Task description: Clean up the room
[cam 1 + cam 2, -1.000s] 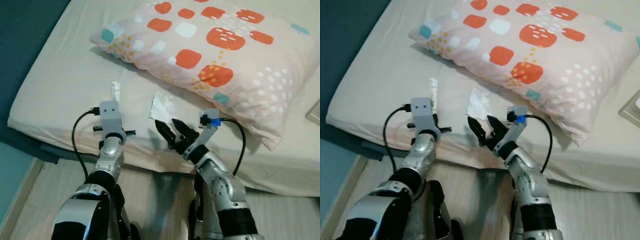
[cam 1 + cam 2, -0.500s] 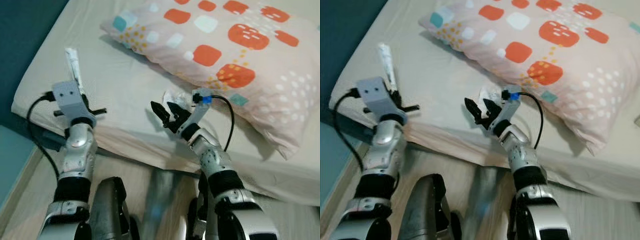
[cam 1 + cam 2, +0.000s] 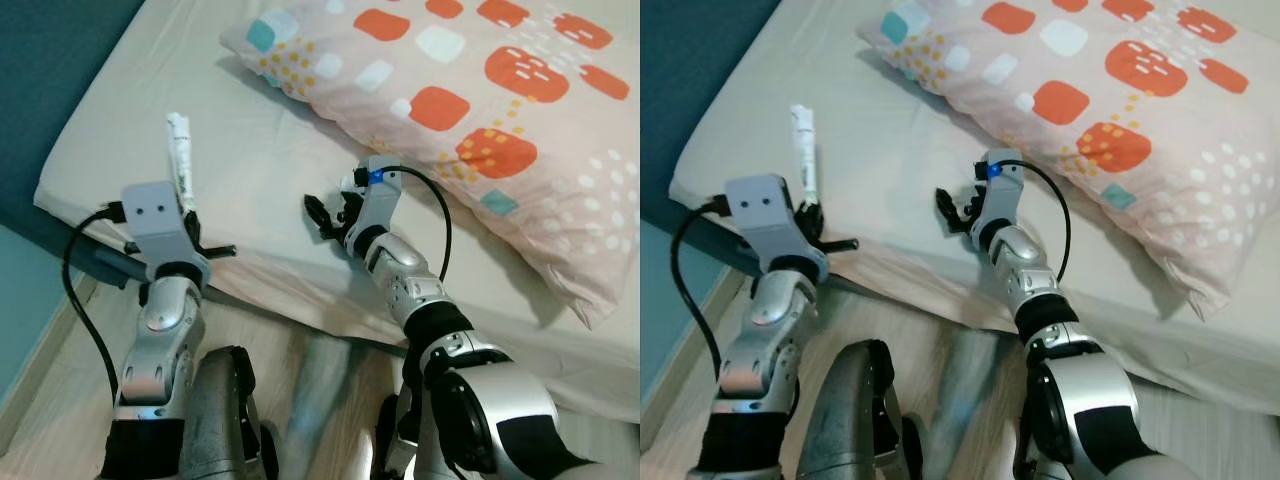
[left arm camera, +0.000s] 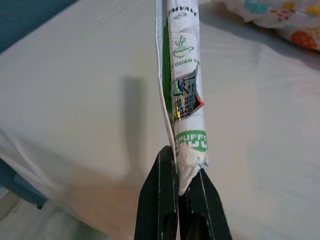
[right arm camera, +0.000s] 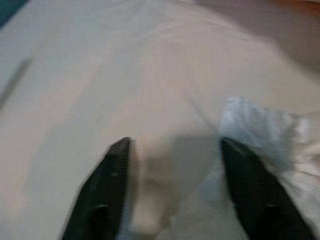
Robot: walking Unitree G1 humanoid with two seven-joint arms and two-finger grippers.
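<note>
**Sachet held up, wrapper on the bed**

The sachet (image 4: pixel 185 95), a long white packet with green print, stands nearly upright above the bed's near edge, its lower end pinched tight between the two fingers of the left hand (image 4: pixel 179 172). In the head views it rises just behind the grey camera block on the left wrist.

The right hand (image 5: pixel 172 187) is released, its fingers spread wide and low over the sheet. A crumpled white wrapper (image 5: pixel 260 135) lies on the bed just beside one finger; the blurred wrist view does not show whether they touch.

The bed (image 3: pixel 240 150) has a pale beige sheet. A pillow (image 3: pixel 470 90) with orange, white and teal patches lies across it, beyond the right hand. Wood floor (image 3: pixel 45 400) shows below the mattress edge, and a dark teal wall (image 3: pixel 50 60) runs along the robot's left.
</note>
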